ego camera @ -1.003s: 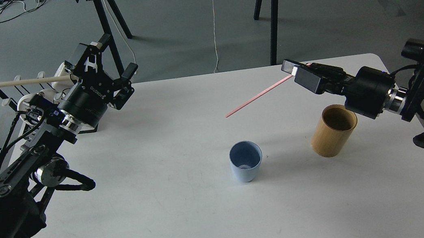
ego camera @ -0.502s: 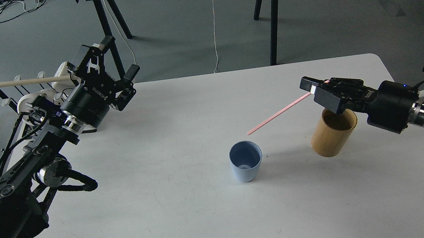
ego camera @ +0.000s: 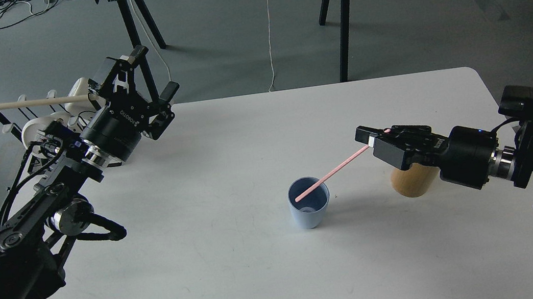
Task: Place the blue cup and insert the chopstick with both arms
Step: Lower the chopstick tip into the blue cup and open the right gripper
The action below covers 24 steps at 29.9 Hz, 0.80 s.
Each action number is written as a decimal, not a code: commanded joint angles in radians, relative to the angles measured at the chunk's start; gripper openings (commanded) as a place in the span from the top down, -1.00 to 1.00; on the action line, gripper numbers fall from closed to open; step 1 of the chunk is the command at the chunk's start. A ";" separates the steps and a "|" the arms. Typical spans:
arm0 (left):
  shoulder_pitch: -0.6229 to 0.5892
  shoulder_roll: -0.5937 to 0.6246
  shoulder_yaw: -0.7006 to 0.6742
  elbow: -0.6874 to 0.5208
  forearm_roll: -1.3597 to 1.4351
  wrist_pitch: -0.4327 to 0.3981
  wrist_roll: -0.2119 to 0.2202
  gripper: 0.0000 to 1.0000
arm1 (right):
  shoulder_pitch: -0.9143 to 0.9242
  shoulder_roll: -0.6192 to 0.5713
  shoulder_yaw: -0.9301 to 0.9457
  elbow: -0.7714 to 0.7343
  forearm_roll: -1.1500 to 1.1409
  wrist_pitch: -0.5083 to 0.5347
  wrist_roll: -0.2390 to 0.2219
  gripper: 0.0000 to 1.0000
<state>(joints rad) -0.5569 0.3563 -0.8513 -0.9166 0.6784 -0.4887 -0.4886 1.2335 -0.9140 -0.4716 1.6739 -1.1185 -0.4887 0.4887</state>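
A blue cup (ego camera: 310,209) stands upright near the middle of the white table (ego camera: 222,279). My right gripper (ego camera: 370,139) is shut on the upper end of a pink chopstick (ego camera: 331,174). The chopstick slants down to the left, and its lower tip is over the cup's mouth. My left gripper (ego camera: 149,77) is open and empty above the table's far left corner, well away from the cup.
A brown wooden cup (ego camera: 411,183) stands to the right of the blue cup, mostly hidden behind my right gripper. A white rack with a wooden dowel (ego camera: 36,102) stands off the table's far left. Another table's black legs (ego camera: 340,16) stand behind.
My right gripper has moved down and left with the pink chopstick, bringing its tip from above the table to the blue cup's mouth. The left arm has barely shifted.
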 commanded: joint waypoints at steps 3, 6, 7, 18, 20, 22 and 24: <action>0.000 0.001 0.000 0.005 0.000 0.000 0.000 -0.96 | -0.003 0.012 -0.004 -0.022 0.000 0.000 0.000 0.96; 0.000 0.000 0.000 0.005 0.000 0.000 0.000 -0.96 | -0.009 0.024 -0.004 -0.036 0.000 0.000 0.000 0.95; 0.000 0.000 -0.002 0.005 0.000 0.000 0.000 -0.96 | -0.009 0.027 -0.004 -0.045 0.000 0.000 0.000 0.95; 0.000 0.000 -0.002 0.005 0.000 0.000 0.000 -0.96 | -0.029 0.070 -0.004 -0.088 0.000 0.000 0.000 0.76; 0.000 0.000 -0.002 0.005 0.000 0.000 0.000 -0.96 | -0.028 0.072 -0.004 -0.089 0.002 0.000 0.000 0.73; 0.002 0.000 -0.002 0.005 0.000 0.000 0.000 -0.96 | -0.026 0.072 -0.004 -0.091 0.002 0.000 0.000 0.62; 0.002 0.000 0.000 0.005 0.000 0.000 0.000 -0.96 | -0.025 0.072 -0.002 -0.092 0.002 0.000 0.000 0.53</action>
<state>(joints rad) -0.5555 0.3558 -0.8526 -0.9111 0.6780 -0.4887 -0.4886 1.2064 -0.8427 -0.4756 1.5837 -1.1169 -0.4887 0.4887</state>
